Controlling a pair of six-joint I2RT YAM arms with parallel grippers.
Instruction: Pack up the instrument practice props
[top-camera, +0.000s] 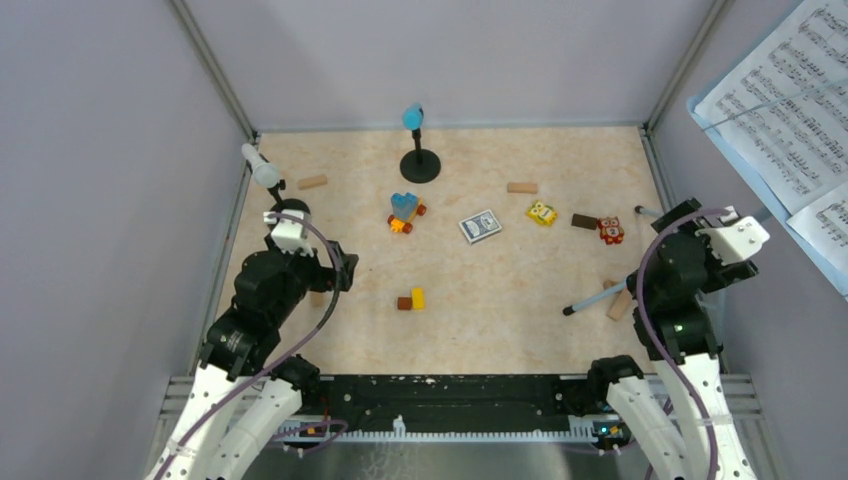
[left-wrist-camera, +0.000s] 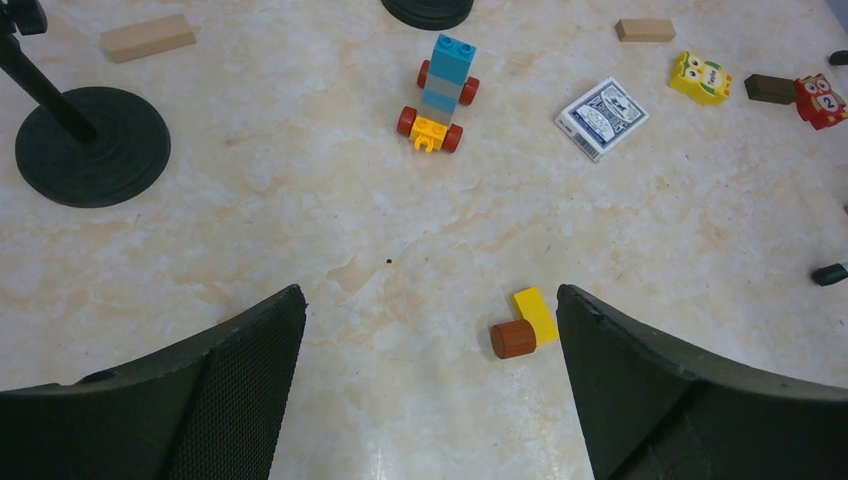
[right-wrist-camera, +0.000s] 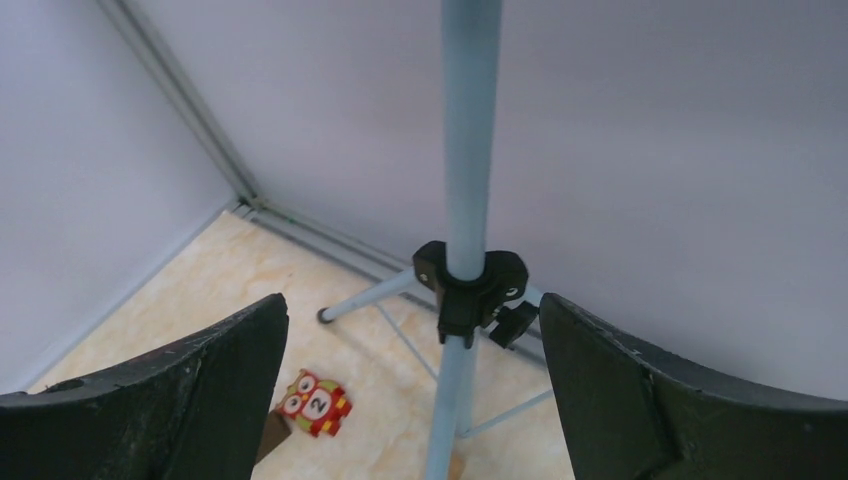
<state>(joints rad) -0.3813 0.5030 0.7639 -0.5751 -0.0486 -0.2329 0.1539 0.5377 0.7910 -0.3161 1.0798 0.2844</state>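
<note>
The right gripper (right-wrist-camera: 415, 305), spread empty before the rack's pole (right-wrist-camera: 470, 140), could knock it over (left gripper (left-wrist-camera: 430, 295) gapes empty too).

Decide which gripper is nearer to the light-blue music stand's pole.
Right. The right gripper faces the pole, just ahead of its open jaws; the left gripper, also open, hangs over the table's left side, far from it.
</note>
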